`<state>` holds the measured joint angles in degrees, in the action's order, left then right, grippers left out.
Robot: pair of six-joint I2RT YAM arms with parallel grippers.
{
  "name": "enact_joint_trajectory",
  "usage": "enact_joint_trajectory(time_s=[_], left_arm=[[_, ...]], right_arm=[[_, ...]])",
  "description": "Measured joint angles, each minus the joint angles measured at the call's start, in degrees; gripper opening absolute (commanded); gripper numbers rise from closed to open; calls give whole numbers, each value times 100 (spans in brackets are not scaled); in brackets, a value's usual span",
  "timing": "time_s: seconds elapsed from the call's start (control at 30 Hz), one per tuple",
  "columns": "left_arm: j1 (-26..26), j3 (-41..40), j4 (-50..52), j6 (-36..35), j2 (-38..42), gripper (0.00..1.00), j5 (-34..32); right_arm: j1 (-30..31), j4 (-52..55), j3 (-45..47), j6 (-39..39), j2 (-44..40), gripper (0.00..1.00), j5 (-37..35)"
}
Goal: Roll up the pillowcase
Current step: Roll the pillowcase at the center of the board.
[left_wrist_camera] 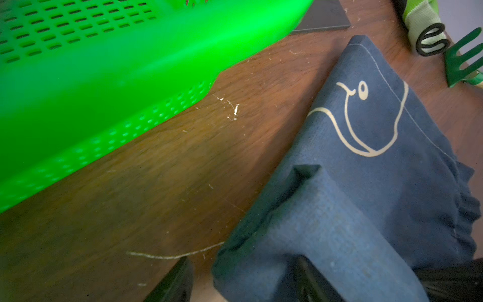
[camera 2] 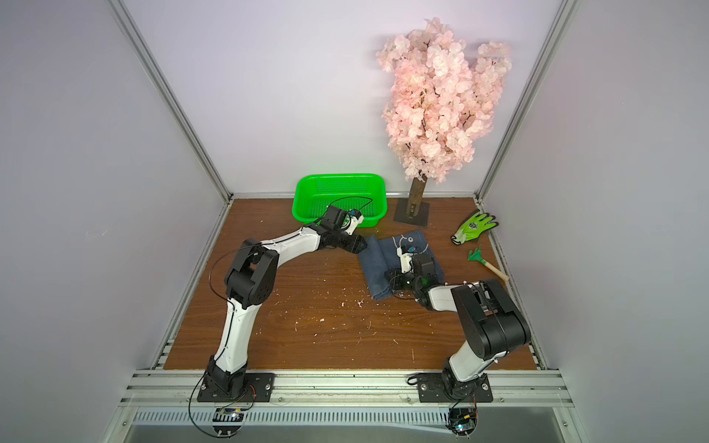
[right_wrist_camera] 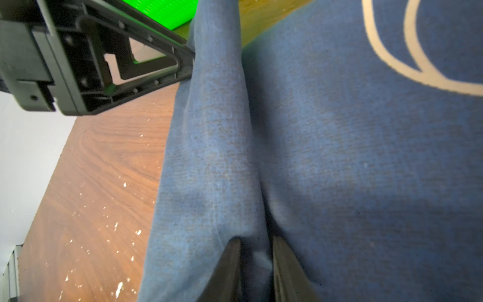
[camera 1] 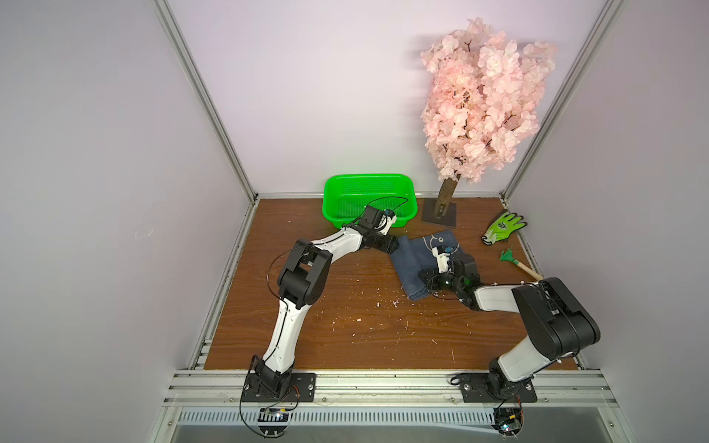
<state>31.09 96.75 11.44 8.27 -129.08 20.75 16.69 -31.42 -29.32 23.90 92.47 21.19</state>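
Dark navy denim-like pillowcase with a pale line-drawn fish lies on the brown wood-grain surface, toward 2 o'clock from the centre. It is partly rolled, with a thick band along its 9 o'clock edge and the flat printed part at 3 o'clock.

Left claw is at the band's 12 o'clock end and released. Its jaws are spread, one finger resting on bare wood clear of the cloth, the other against it.

Right claw is nearer the 6 o'clock end, partly open astride a narrow ridge of pillowcase between band and flat part.

Green perforated plastic basket stands at 12 o'clock, just beyond the left claw. Pink artificial blossom tree is at 1 o'clock. Green-and-white work glove and small green rake lie at 3 o'clock, apart from the cloth.
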Motion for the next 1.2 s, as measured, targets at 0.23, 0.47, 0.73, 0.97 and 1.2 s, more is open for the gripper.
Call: enact_joint_trajectory(time_s=[0.23, 0.47, 0.73, 0.97, 1.2], left_arm=[[0, 487, 258, -140, -358, 62, 0], [2, 605, 457, -306, -505, 60, -24], [11, 807, 708, -570, -597, 58, -195], [37, 938, 868, -719, -654, 56, -337], [42, 1117, 1032, -785, -732, 56, -337]], right_arm=[[-22, -48, -46, -2, -13, 22, 4], [-22, 149, -354, -269, -24, 22, -48], [-15, 601, -387, -662, -122, 26, -208], [562, 1679, -621, -1274, -1303, 26, -898], [1373, 2177, -710, -1727, -1342, 23, -1191]])
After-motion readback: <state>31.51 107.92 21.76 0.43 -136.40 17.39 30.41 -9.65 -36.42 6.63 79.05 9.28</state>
